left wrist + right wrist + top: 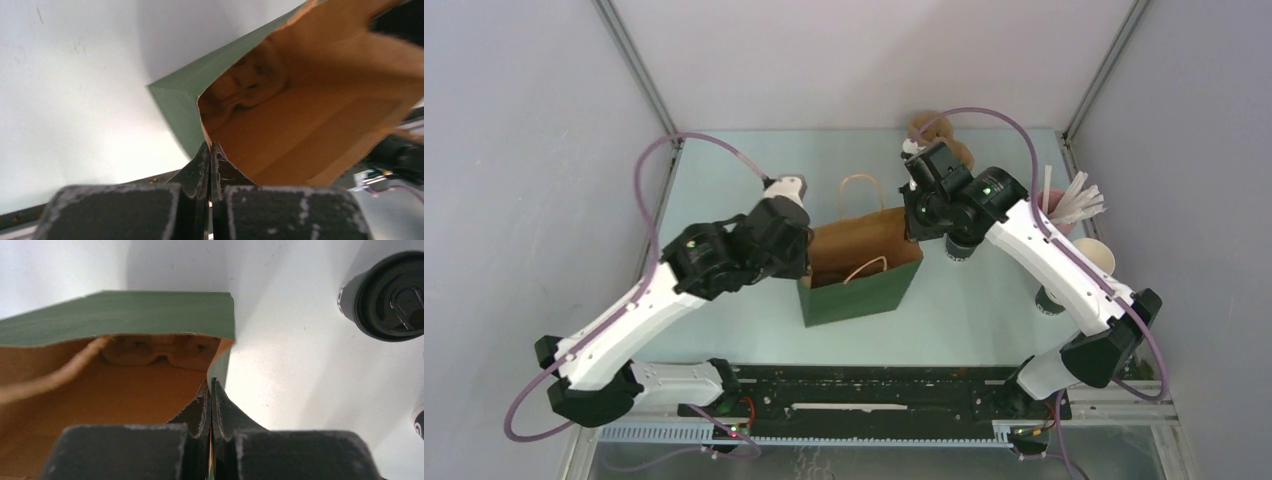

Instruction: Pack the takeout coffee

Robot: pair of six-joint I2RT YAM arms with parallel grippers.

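The left gripper (210, 146) is shown clenched on the left rim of the green paper bag (864, 292). The paper edge is pinched between its fingertips, and the brown interior opens just beyond and to the right of those fingers. The bag is stood upright on the table (280, 365), its mouth spread between the two arms and its looped handles (862, 187) left ungripped. A moulded brown insert (155, 351) is seen at the bottom of the bag, beyond both pairs of fingers. The right gripper (212, 382) is likewise clamped on the right rim, a sliver of green paper being caught between its closed fingers, with the interior lying to their left. The takeout coffee (387, 295), black lid on, is seen standing on the table beyond and well to the right of the right fingers, outside the bag and apart from it. Farther right, white straws (1079, 203) and a stack of lidless cups (1099, 258) are seen beside the right arm.
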